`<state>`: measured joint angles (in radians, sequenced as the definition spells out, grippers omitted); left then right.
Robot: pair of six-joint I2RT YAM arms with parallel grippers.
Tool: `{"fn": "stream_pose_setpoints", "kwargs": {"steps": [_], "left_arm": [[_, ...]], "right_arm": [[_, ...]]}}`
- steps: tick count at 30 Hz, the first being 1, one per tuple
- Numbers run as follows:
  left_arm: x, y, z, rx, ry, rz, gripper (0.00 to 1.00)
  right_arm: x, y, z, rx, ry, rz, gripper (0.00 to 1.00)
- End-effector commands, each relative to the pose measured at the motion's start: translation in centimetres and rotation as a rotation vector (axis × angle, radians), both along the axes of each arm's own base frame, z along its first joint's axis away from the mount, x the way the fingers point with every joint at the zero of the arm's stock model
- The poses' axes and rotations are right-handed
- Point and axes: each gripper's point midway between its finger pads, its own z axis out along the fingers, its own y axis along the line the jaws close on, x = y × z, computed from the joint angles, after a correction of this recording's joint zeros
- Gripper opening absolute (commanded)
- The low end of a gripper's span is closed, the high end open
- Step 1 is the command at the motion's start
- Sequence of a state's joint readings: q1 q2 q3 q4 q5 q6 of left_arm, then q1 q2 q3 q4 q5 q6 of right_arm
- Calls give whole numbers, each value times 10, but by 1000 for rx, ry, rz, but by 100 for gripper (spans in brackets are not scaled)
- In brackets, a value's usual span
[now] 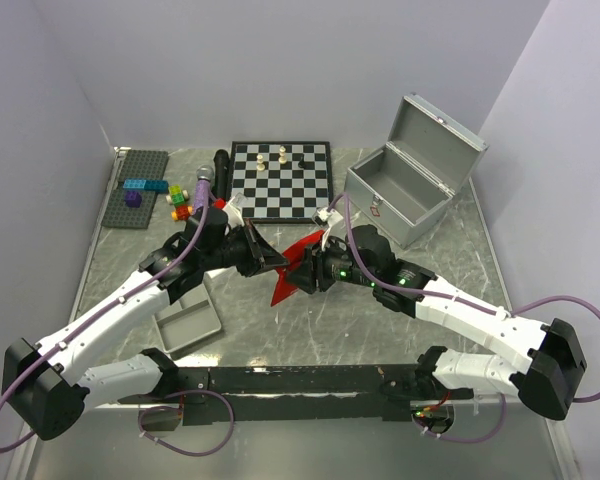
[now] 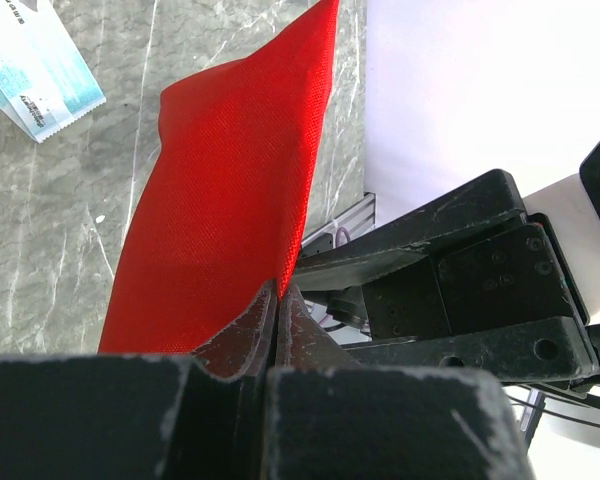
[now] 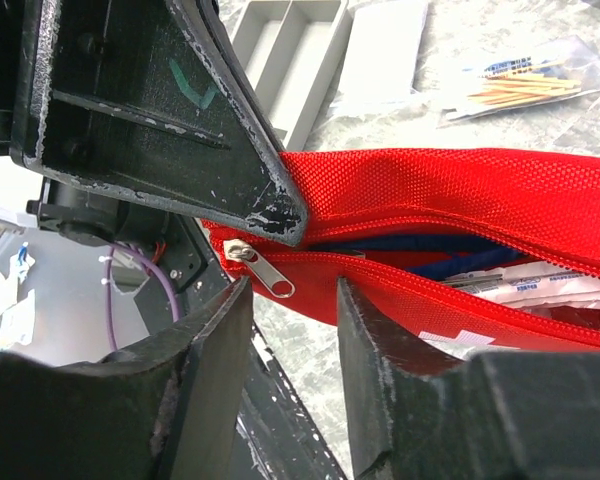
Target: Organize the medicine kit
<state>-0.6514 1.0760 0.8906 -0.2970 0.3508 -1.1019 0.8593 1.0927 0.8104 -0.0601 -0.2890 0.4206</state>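
Upper right of the top view, medicine kit (image 1: 398, 205) sits lid-open, well apart from both hands at centre; left hand (image 2: 278, 300) clamped on red pouch (image 2: 230, 180), right hand (image 3: 292, 290) fingers apart at zipper pull (image 3: 267, 273).

In the centre of the overhead view I see only slivers of the red pouch (image 1: 283, 285), the rest buried under the left gripper (image 1: 276, 264) and right gripper (image 1: 305, 272). On the right wrist view it runs off the right edge, and inside it I catch just strips of its contents (image 3: 540, 288), print too small to read; the grey tray (image 3: 285, 40) is cut by the top edge. Upper left of the left wrist view, a blue-and-white packet (image 2: 30, 70) is clipped by the frame.
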Motion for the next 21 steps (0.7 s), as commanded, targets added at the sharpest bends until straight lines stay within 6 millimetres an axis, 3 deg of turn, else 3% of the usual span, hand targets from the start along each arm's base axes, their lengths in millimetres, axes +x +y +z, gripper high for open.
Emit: {"fn": "stream_pose_setpoints", "kwargs": {"steps": [1,7,16,21], "left_arm": [[-1,-3,23,-61,-55,-16,1],[-2,-2,20,-56,-52,-15,1],[-1,-2,18,-47,-51,-18,1],[-1,-2,19,-43,-57,-17,1]], "right_arm": [[9,5,20,53,-48,-16,43],[11,7,31,84,-79,-17,30],[9,3,28,80,-81,-22,1],[7,-1,26,79,-85,-29,0]]}}
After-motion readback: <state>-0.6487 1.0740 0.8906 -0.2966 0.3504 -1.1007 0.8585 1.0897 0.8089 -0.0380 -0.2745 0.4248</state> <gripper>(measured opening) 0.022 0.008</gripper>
